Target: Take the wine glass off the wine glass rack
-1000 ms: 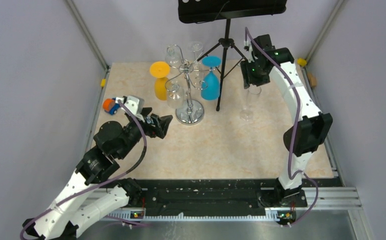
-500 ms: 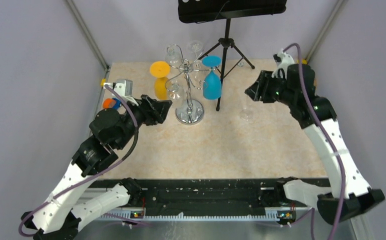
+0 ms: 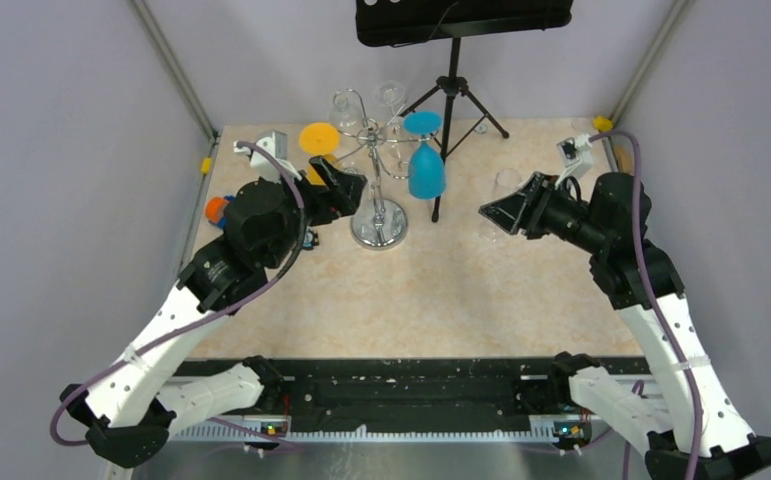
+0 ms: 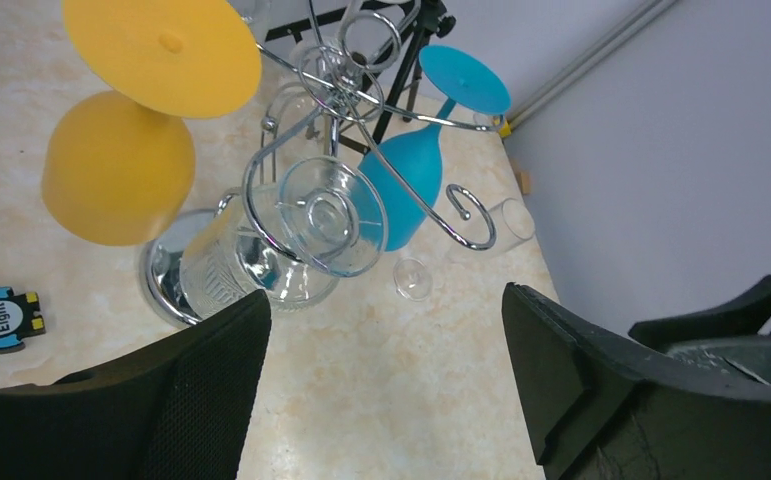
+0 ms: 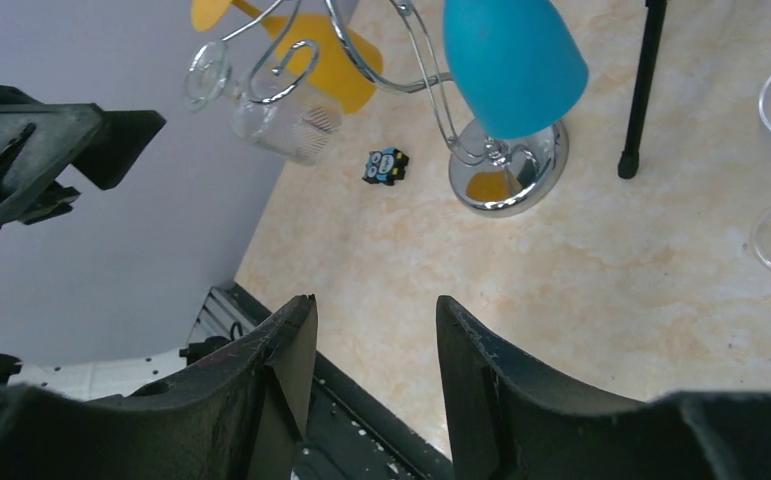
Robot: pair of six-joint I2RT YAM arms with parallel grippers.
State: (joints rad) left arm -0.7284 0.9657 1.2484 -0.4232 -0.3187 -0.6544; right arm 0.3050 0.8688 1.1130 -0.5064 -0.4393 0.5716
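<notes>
The chrome wine glass rack stands at the back of the table. A yellow glass, a blue glass and a clear wine glass hang upside down from its hooks. My left gripper is open just left of the rack; in the left wrist view its fingers sit below the clear hanging glass, apart from it. My right gripper is open and empty, pointing at the rack from the right. Another clear glass stands upright on the table beside it.
A black tripod stand rises behind the rack, one leg landing near the blue glass. An orange and blue toy lies by the left wall. An owl sticker lies on the table near the rack base.
My left gripper has risen and moved up to the rack. My right arm has drawn back from the standing clear glass and swung up to face the rack.
</notes>
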